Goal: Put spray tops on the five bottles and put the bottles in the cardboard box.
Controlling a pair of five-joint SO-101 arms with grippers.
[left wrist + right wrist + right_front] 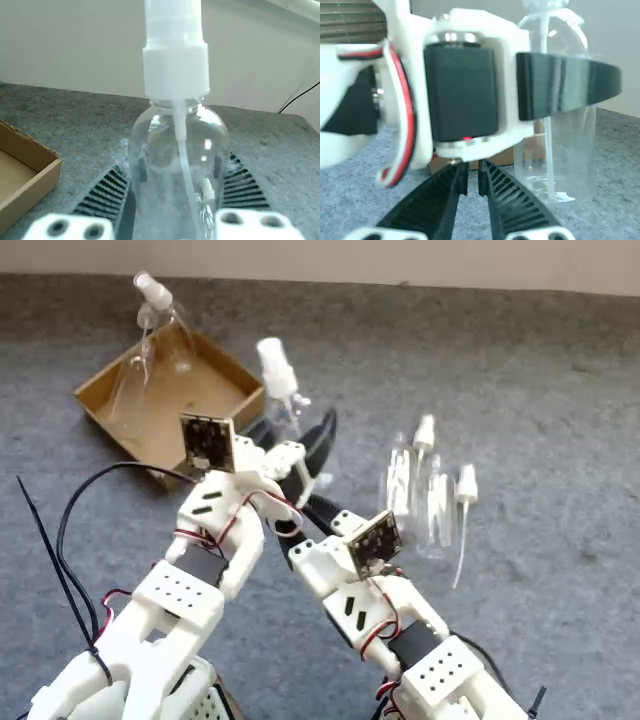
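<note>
Jaws of the left gripper (177, 192) clamp a capped bottle (175, 150) near the box (200, 405). From its wrist, the right gripper (472, 185) shows nearly closed and empty.

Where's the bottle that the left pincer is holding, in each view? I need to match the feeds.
High view: capped bottle upright near centre, just off the cardboard box.
Left wrist view: capped bottle close up, mid-picture.
Right wrist view: capped bottle behind the left pincer's finger.
Shared landmark: cardboard box, likely the brown strip.
</note>
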